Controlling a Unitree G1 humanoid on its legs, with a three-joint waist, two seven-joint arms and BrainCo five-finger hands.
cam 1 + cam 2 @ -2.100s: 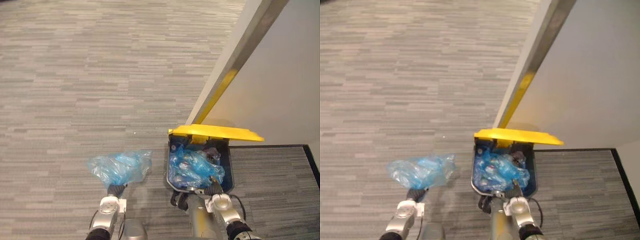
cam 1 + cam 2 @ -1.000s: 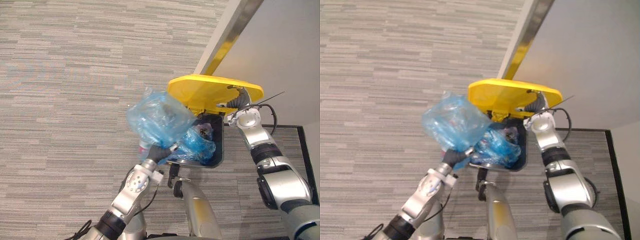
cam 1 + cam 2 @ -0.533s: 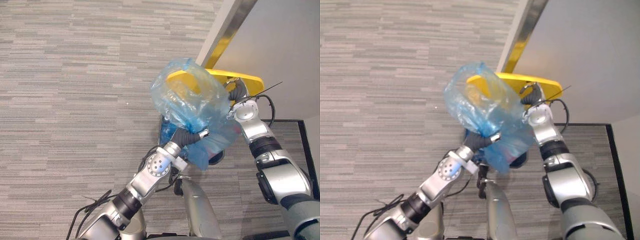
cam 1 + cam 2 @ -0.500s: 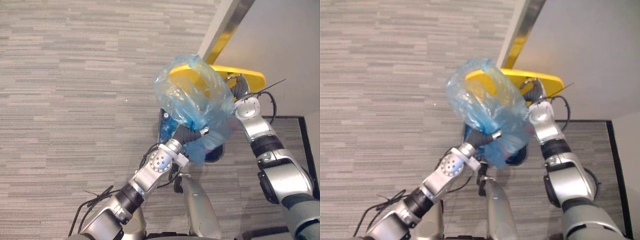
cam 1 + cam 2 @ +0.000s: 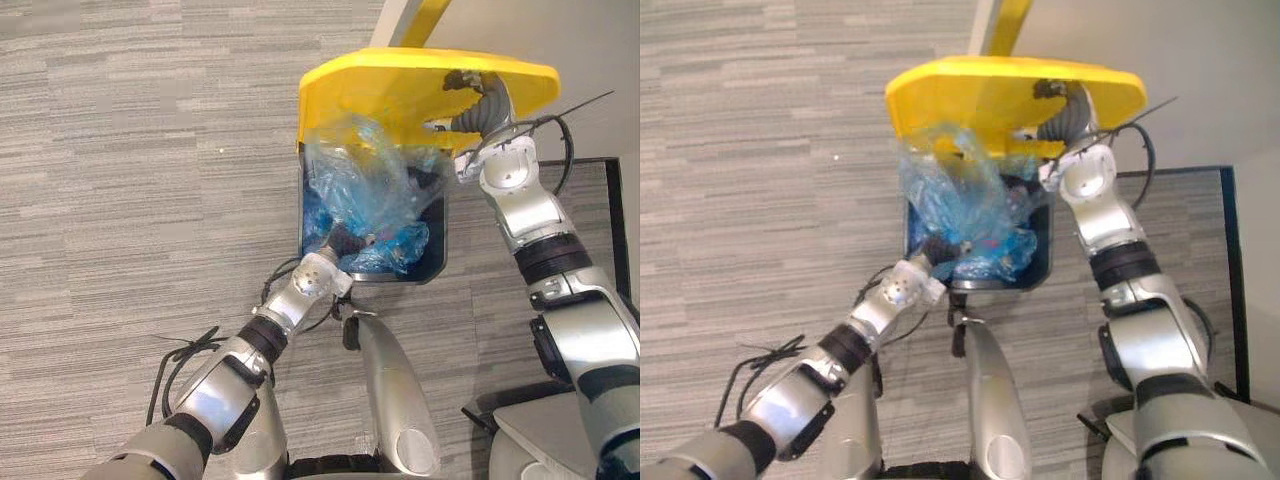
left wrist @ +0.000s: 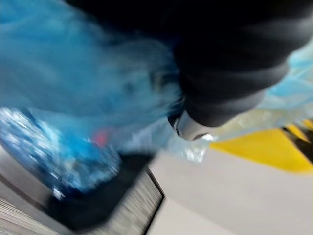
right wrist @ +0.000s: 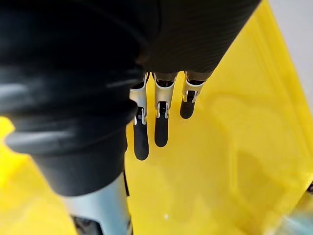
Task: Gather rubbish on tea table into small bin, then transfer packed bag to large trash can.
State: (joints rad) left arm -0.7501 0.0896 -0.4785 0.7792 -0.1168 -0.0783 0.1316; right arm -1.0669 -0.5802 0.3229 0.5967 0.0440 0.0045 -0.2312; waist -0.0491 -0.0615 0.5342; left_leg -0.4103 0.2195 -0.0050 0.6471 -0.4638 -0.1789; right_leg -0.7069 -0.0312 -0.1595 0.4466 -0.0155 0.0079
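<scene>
Right, your blue bag (image 5: 365, 185) sits in the mouth of the large trash can (image 5: 441, 250), heaped on the older rubbish (image 5: 405, 245) inside it. Your left hand (image 5: 343, 243) is buried in plastic at the can's near rim, still gripping the bag. Your right hand (image 7: 160, 128) props the can's yellow lid (image 5: 400, 85) from underneath, fingers straight and clamped on nothing; if that lid slides off them it drops onto your left arm, and the bag, riding high in a full can, could snag and tip out over the rim.
</scene>
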